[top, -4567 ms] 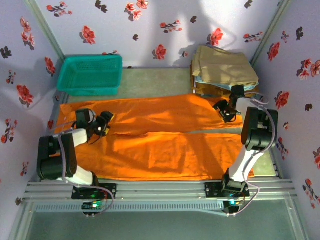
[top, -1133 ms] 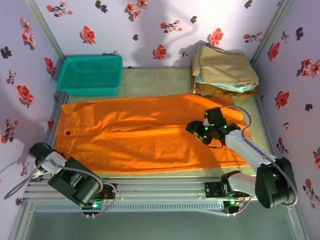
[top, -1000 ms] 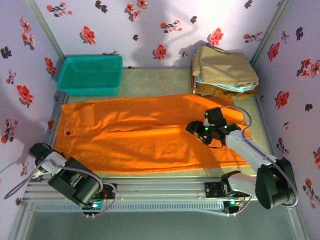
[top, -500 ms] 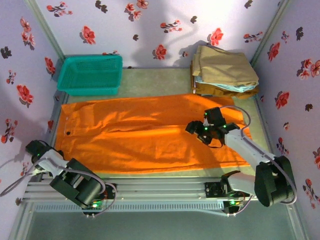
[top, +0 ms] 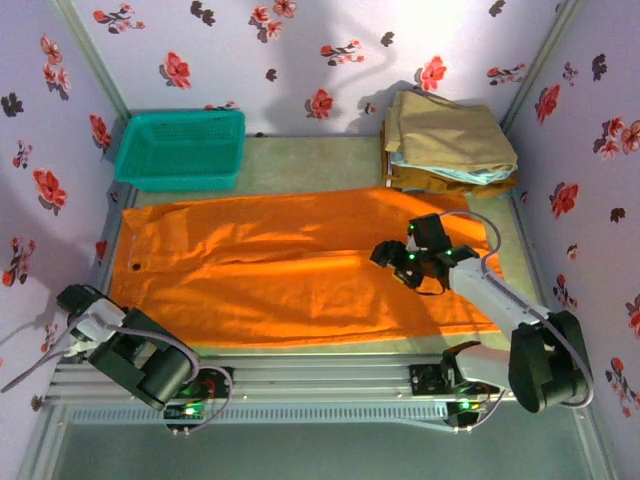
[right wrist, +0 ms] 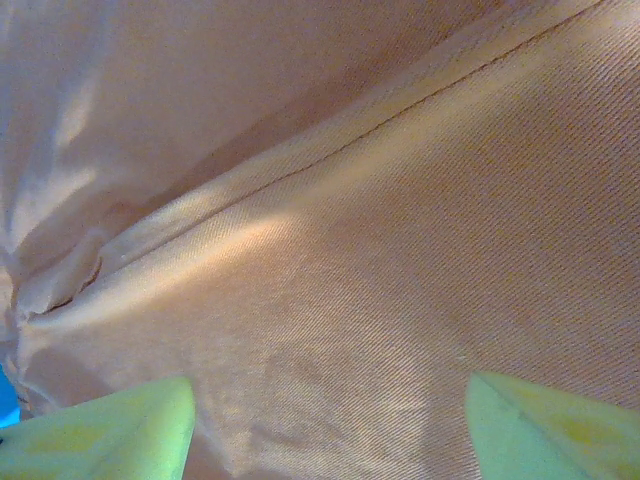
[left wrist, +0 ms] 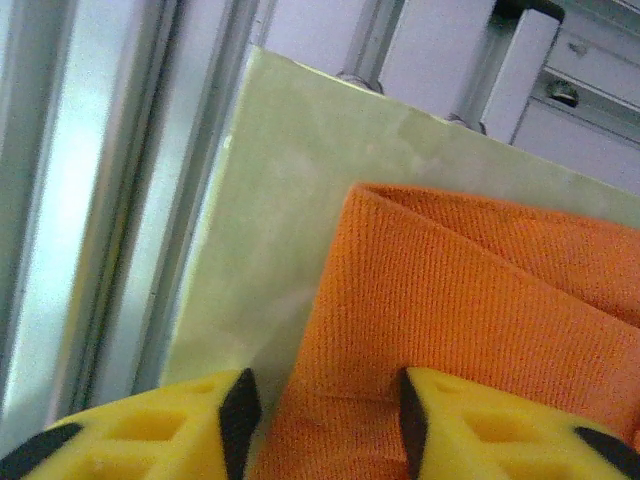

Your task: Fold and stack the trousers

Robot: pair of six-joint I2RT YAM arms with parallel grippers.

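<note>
Floral-papered walls enclose a pale green counter (top: 300,160), with orange trousers (top: 270,280) spread flat across it.
Left tool (top: 72,298) sits at the trousers' near left corner, its yellow fingers (left wrist: 180,420) parted with the cloth's folded edge between them and nothing clamped. Right tool (top: 395,262) hangs over the trousers' right half, spread wide above a seam, holding nothing.

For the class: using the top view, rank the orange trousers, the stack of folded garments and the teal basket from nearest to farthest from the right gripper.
Measured from the right gripper:
1. Orange trousers: directly under it, spread across the table.
2. Stack of folded garments: far right corner, beyond the gripper.
3. Teal basket: far left corner, clearly farthest.
</note>
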